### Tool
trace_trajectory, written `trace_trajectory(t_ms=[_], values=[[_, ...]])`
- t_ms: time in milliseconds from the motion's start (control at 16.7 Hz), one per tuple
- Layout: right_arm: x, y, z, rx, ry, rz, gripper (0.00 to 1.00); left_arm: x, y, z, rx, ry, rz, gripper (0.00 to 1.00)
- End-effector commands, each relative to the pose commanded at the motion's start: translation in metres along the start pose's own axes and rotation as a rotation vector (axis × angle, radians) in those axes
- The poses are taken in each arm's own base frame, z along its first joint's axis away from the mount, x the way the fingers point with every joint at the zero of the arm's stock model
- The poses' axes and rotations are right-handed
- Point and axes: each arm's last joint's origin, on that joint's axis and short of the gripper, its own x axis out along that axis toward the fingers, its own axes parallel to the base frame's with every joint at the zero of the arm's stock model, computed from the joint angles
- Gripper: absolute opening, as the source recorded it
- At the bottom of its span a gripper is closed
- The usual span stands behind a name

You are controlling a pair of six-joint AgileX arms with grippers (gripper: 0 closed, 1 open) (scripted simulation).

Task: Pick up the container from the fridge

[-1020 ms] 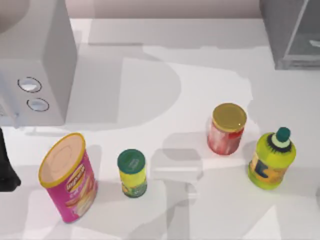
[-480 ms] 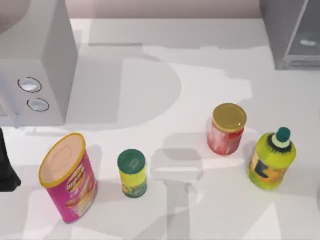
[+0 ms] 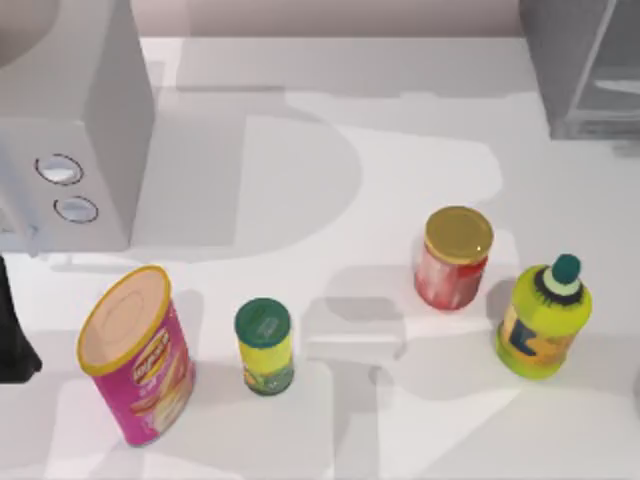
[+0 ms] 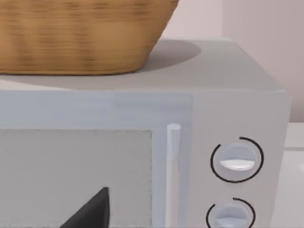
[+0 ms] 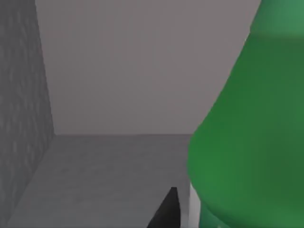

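Top view: white desk [image 3: 400,130], largest thing in frame. Fridge [image 3: 580,65], grey cabinet with pale translucent panel, sits at the far right corner. Light grey box [image 3: 75,130] with two round knobs is at the far left; left wrist view shows a wicker basket [image 4: 80,35] resting on its top and a dark finger tip low in front of its door. Left arm [image 3: 12,335] parked at the left edge, beside the pink canister; fingers state cannot tell. Pink canister [image 3: 135,355] with yellow rim stands front left, tilted look from above. Yellow-green bottle [image 3: 545,320] with dark teal cap stands front right. Red jar [image 3: 455,258] with gold lid just left of it, apart. Small green-lidded can [image 3: 264,347] right of the pink canister, near but not touching.

Right wrist view: container [image 5: 251,137], bright green, very close, standing on the grey floor inside the fridge, grey walls behind. One dark finger tip [image 5: 166,211] shows just beside its base; right fingers released or clenched, cannot tell.
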Motion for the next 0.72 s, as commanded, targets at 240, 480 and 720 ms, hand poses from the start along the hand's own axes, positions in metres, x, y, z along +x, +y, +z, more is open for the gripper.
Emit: trace_trajectory(t_ms=[240,480,720], values=[[-0.017,0.0,0.005,-0.007,-0.025,-0.002,0.0,0.0,0.0,0.0,0.0,0.0,0.0,1.0],[-0.016,0.002,0.003,-0.004,-0.019,0.003,0.0,0.0,0.0,0.0,0.0,0.0,0.0,1.0],[-0.02,0.02,0.027,-0.015,-0.054,0.059,0.0,0.0,0.0,0.0,0.0,0.0,0.0,1.0]])
